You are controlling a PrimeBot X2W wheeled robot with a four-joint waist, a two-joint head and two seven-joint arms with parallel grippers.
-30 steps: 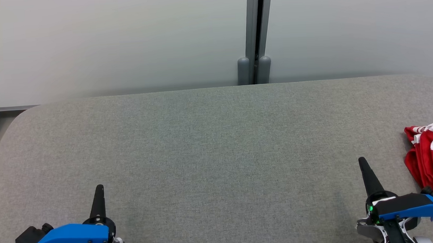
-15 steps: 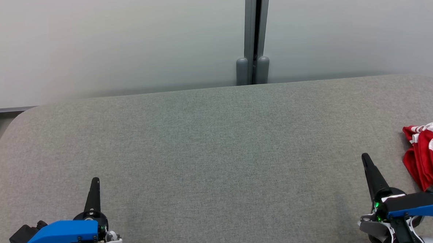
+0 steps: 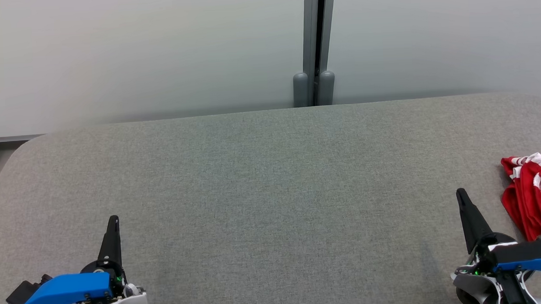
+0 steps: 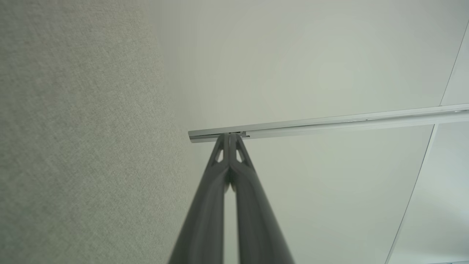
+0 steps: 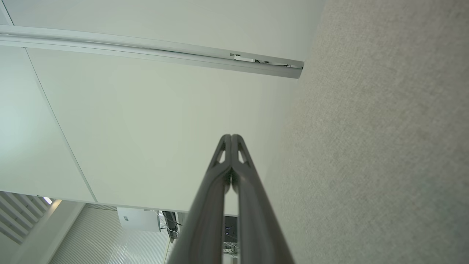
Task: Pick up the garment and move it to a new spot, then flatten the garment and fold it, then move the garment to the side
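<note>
The right gripper (image 3: 461, 196), fingers pressed together and empty, sits at the front right of the bench (image 3: 271, 179). The left gripper (image 3: 113, 223), also closed, sits at the front left. The red garment (image 3: 535, 195) lies bunched along the right edge, just right of the nearer right gripper. Its white marks may be lettering, but I can't read them.

Office or lab-like test room, frosted partition panels (image 3: 134, 53) at 12 o'clock, grey metal post (image 3: 313, 31) joining them, broad fabric-covered worktable (image 3: 271, 170) at 6 o'clock.
</note>
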